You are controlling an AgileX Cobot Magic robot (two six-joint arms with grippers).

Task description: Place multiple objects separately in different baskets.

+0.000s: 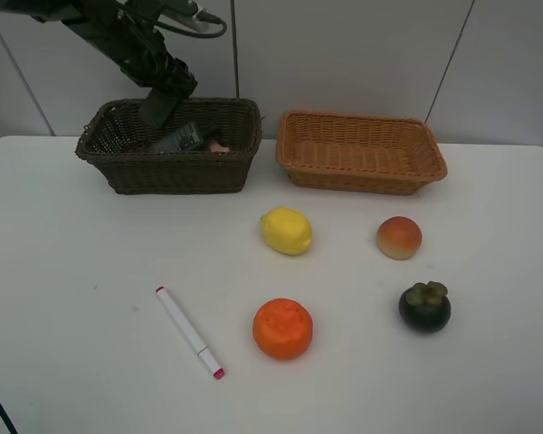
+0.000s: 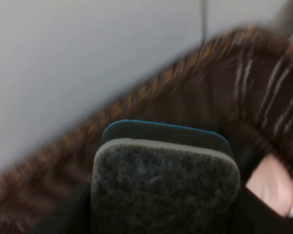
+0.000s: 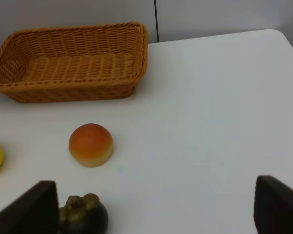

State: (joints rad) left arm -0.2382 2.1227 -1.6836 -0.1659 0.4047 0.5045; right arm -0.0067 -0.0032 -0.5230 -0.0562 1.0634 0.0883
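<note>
**Left claw (image 1: 161,111) above dark brown basket (image 1: 163,174), gripping eraser block (image 2: 163,190)**

Jaws part-closed on the block, above the basket rim, upper left of the high view. Pink bottle (image 2: 269,184) lies just beside it. Right claw (image 3: 156,207) is spread wide, holding nothing, near the mangosteen (image 3: 83,217). Tan basket (image 1: 362,174) sits upper centre-right, apart from the brown one. Lemon (image 1: 286,231), peach (image 1: 399,238), orange (image 1: 282,328) and marker (image 1: 189,332) lie well apart, away from the tabletop (image 1: 63,271) edges.

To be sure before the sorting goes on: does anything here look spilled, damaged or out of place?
Nothing stands out. The lemon, orange, peach, mangosteen and pink-tipped marker lie apart and whole on the table.
</note>
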